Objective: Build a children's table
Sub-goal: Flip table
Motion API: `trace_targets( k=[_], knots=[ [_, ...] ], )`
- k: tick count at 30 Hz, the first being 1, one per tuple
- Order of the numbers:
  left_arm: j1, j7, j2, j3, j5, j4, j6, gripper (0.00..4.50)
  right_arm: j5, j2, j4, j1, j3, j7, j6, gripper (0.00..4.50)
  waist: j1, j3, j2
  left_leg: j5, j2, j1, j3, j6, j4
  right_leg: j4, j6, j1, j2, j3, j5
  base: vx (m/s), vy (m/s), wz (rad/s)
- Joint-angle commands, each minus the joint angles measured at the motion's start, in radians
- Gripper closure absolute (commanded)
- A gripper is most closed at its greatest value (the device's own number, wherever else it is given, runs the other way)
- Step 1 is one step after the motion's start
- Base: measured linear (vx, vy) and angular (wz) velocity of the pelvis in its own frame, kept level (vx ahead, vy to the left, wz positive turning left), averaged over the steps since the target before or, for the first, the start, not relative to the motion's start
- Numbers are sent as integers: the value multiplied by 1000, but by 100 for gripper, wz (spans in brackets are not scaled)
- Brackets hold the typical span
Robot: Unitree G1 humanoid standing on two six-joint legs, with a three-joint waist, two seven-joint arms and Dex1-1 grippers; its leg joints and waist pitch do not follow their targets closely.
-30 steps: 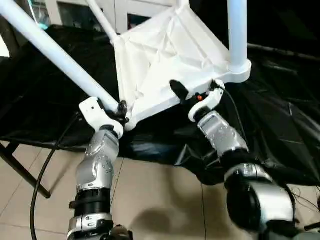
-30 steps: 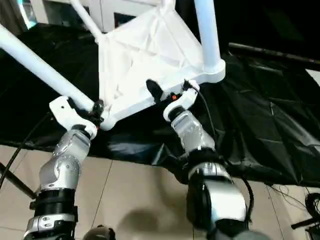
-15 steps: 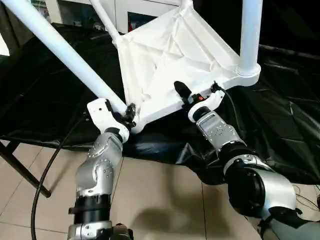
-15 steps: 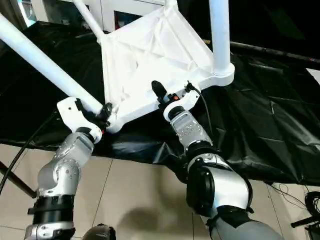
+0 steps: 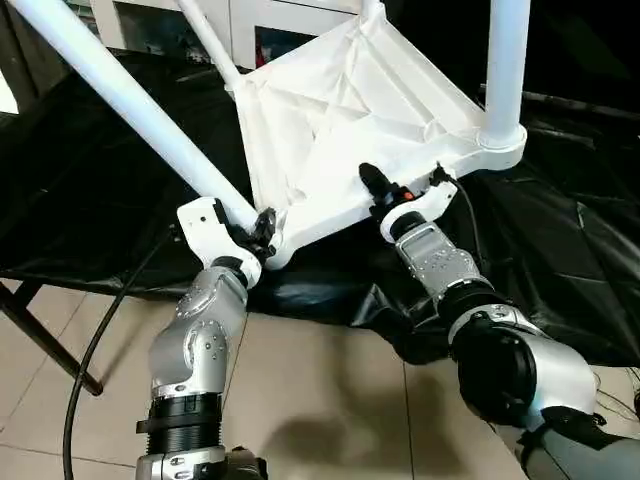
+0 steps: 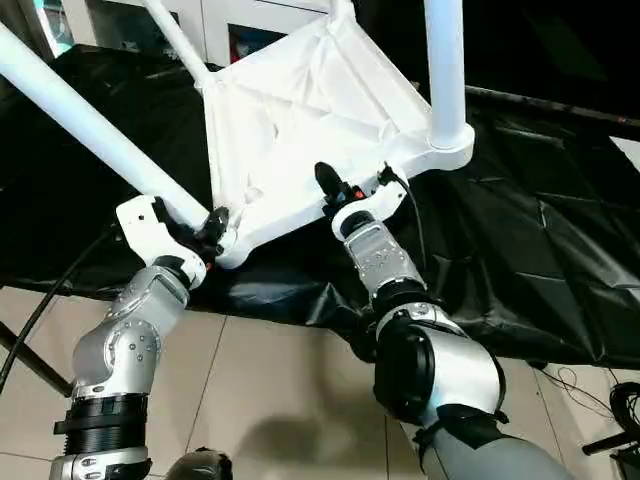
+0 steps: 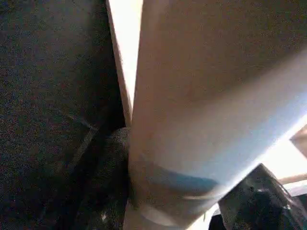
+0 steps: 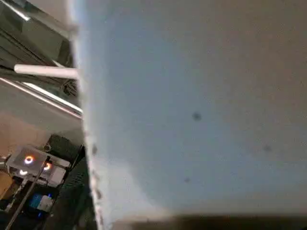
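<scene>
The white table top (image 5: 350, 120) lies ribbed underside up, tilted above the black sheet (image 5: 560, 240) that covers the work surface. Three legs can be counted on it: one upright in the corner socket (image 5: 500, 145) on the top's right, one slanting away from the near-left corner (image 5: 140, 105), and a thinner-looking one (image 5: 210, 45) rising from the far corner. A fourth leg cannot be made out.

The left gripper (image 5: 258, 232) sits at the near-left corner, its black fingers closed around the base of the slanting leg where it meets the top. The right gripper (image 5: 385, 195) pinches the top's near edge, between the two front corners, one finger over the rim.

By my reading the step in hand is seating or steadying that near-left leg — the right arm bracing the top. The next move calls for letting go of the leg with the left gripper, then lifting and tipping the top further with the right.

Beyond the top stands a white cabinet (image 5: 240, 15); below it, tiled floor (image 5: 320, 400).
</scene>
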Motion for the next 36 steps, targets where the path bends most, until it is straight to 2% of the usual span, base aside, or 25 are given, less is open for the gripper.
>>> trace_targets(
  k=[1, 2, 3, 6, 7, 10, 12, 15, 16, 18, 21, 22, 23, 24, 25, 27, 31, 32, 36],
  knots=[
    [0, -64, -33, -28, -86, -32, 25, 233, -6, -21, -1, -25, -3, -12, -15, 241, -4, -86, 17, -132, 79, 50, -35, -38, -69, -58, -195, 32, -85, 55, 166, 0, 0, 0],
    [0, -91, -34, -15, -125, -38, 50, 177, -13, -22, -2, -25, 2, -12, -20, 246, -4, -86, 19, -133, 79, 51, -35, -39, -69, -57, -195, 31, -85, 55, 163, 0, 0, 0],
    [1, -102, -31, -10, -142, -41, 66, 163, -19, -23, -3, -25, 6, -15, -25, 246, -6, -87, 19, -135, 79, 51, -35, -44, -69, -57, -198, 31, -85, 54, 159, 0, 0, 0],
    [-4, -96, -31, 7, -152, -43, 73, 155, -45, -30, -4, -30, 18, -25, -45, 250, -3, -86, 20, -140, 78, 53, -32, -54, -68, -56, -217, 29, -84, 54, 158, 0, 0, 0],
    [-6, -93, -30, 9, -151, -43, 74, 124, -52, -34, -6, -31, 20, -30, -53, 251, -4, -86, 19, -147, 79, 52, -33, -55, -69, -56, -210, 31, -82, 54, 157, 0, 0, 0],
    [-4, -96, -23, 20, -146, -33, 66, 112, -58, -51, -10, -32, 12, -52, -80, 251, -5, -86, 20, -144, 78, 51, -32, -48, -69, -58, -201, 31, -85, 56, 154, 0, 0, 0],
    [-3, -98, -14, 31, -151, -34, 72, 80, -57, -72, -14, -31, 2, -71, -99, 251, -4, -86, 21, -143, 78, 52, -33, -47, -68, -58, -200, 31, -85, 56, 155, 0, 0, 0],
    [9, -100, 6, 27, -148, -48, 88, 63, -67, -98, -20, -30, 4, -87, -128, 251, 1, -86, 22, -149, 79, 55, -32, -49, -68, -58, -194, 28, -83, 56, 145, 0, 0, 0],
    [12, -101, 10, 26, -150, -51, 92, 40, -72, -103, -21, -29, 7, -90, -135, 251, 3, -85, 27, -159, 80, 55, -32, -58, -70, -60, -188, 27, -82, 56, 137, 0, 0, 0],
    [34, -103, 30, 32, -157, -69, 113, 32, -91, -135, -33, -27, 11, -113, -176, 251, 7, -86, 26, -168, 80, 57, -33, -69, -70, -59, -181, 27, -81, 55, 131, 0, 0, 0],
    [43, -98, 37, 35, -153, -75, 116, 23, -98, -149, -37, -27, 11, -125, -187, 251, 17, -85, 26, -180, 78, 59, -30, -79, -69, -60, -173, 24, -81, 57, 123, 0, 0, 0],
    [45, -96, 39, 36, -152, -76, 117, 11, -101, -153, -38, -27, 10, -128, -191, 251, 16, -84, 36, -196, 78, 57, -32, -86, -72, -63, -165, 24, -79, 57, 115, 0, 0, 0],
    [65, -91, 55, 33, -145, -85, 134, 0, -146, -180, -46, -22, 45, -133, -199, 251, 14, -86, 33, -197, 77, 56, -34, -90, -72, -60, -161, 28, -78, 55, 120, 0, 0, 0],
    [65, -91, 55, 33, -145, -85, 134, 0, -146, -180, -46, -22, 45, -133, -199, 251, 15, -87, 32, -196, 77, 55, -34, -91, -71, -60, -160, 28, -77, 55, 123, 0, 0, 0],
    [84, -100, 72, 18, -135, -97, 147, 0, -191, -203, -54, -17, 86, -129, -196, 251, 15, -87, 33, -190, 75, 53, -33, -89, -70, -59, -159, 28, -78, 56, 126, 0, 0, 0],
    [90, -109, 78, 9, -132, -102, 152, 0, -208, -210, -56, -16, 102, -129, -196, 251, 13, -85, 31, -189, 74, 51, -33, -82, -69, -62, -155, 29, -78, 56, 117, 0, 0, 0],
    [109, -190, 177, -135, -3, -143, 99, 0, -307, -252, -76, -6, 192, -135, -184, 251, 9, -85, 31, -179, 73, 50, -34, -70, -68, -65, -138, 28, -78, 57, 84, 0, 0, 0],
    [109, -190, 177, -135, -3, -143, 99, 0, -307, -252, -76, -6, 192, -135, -184, 251, 5, -85, 32, -182, 74, 51, -34, -72, -69, -65, -141, 28, -76, 57, 81, 0, 0, 0],
    [92, -246, 257, -234, 81, -192, 42, 0, -373, -287, -96, -4, 238, -171, -186, 251, -6, -85, 33, -195, 72, 52, -34, -73, -69, -65, -155, 27, -77, 56, 68, 0, 0, 0]
  ],
)
